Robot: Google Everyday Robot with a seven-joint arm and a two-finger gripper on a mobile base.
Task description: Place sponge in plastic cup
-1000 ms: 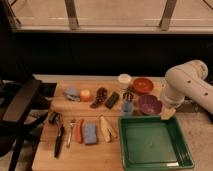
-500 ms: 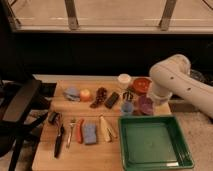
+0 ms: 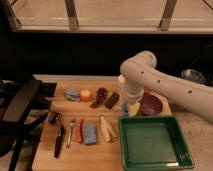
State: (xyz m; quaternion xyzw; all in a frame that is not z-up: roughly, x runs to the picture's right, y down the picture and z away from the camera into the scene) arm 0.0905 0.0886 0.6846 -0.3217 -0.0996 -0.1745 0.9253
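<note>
The sponge point(image 3: 90, 133), a flat light-blue pad, lies on the wooden board near its front, between an orange stick point(image 3: 80, 130) and a cream wedge point(image 3: 106, 129). My gripper point(image 3: 132, 108) hangs at the end of the white arm, well right of and behind the sponge, just left of the purple bowl point(image 3: 151, 105). It stands open and holds nothing. The plastic cup point(image 3: 124, 110) shows only as a pale-blue sliver at the gripper's left side; the arm covers the rest.
A green tray point(image 3: 152, 145) sits at the front right. A fork point(image 3: 71, 131) and a black tool point(image 3: 59, 139) lie left of the sponge. Behind are a grey-blue lump point(image 3: 72, 93), an orange ball point(image 3: 86, 94), a brown item point(image 3: 101, 96) and a black block point(image 3: 112, 100).
The arm has swung left from the table's right edge to over the cup, beside the purple bowl. The objects on the board have not moved.
</note>
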